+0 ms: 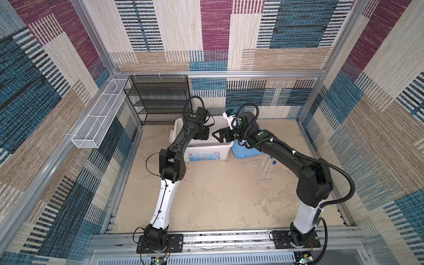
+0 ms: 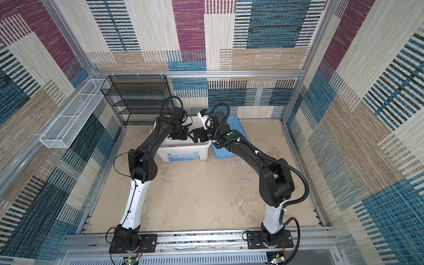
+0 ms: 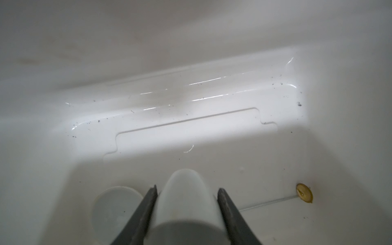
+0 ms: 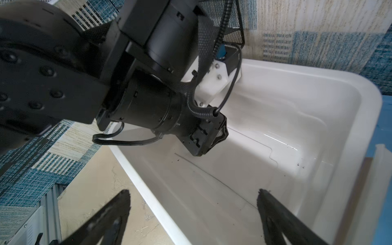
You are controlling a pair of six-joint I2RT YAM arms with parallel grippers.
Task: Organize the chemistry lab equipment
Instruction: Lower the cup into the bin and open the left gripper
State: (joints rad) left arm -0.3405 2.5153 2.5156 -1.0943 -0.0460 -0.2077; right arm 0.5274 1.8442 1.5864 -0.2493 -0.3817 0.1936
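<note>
Bin [image 1: 207, 150] interior: glossy moulded white plastic with rounded corners, a stepped outline pressed into the floor, and scattered dark specks. Left gripper [image 3: 187, 189] reaches down into it, its dark tapered fingers [image 3: 148, 212] at a moderate gap and pressed against the smooth curved sides of a tapered white object with a rounded end. Whether this object touches the floor cannot be told. White dish [image 3: 115, 209], shallow and circular, lies just beside the held object on the bin floor. Thin metal rod [image 3: 267, 203] lies flat nearby and ends in a dull brass spoon tip [image 3: 304, 193]. Right gripper [image 4: 193, 203] hovers above the bin's rim, its matte black fingers spread wide with nothing between them. Outside, on the sandy beige tabletop [image 1: 229, 179], clear blue-capped tubes [image 1: 269, 165] lie near the flat blue lid [image 1: 244, 153], partly hidden by the right arm. Slender clear droppers [image 1: 212, 195] lie well apart from these, toward the middle of the table.
</note>
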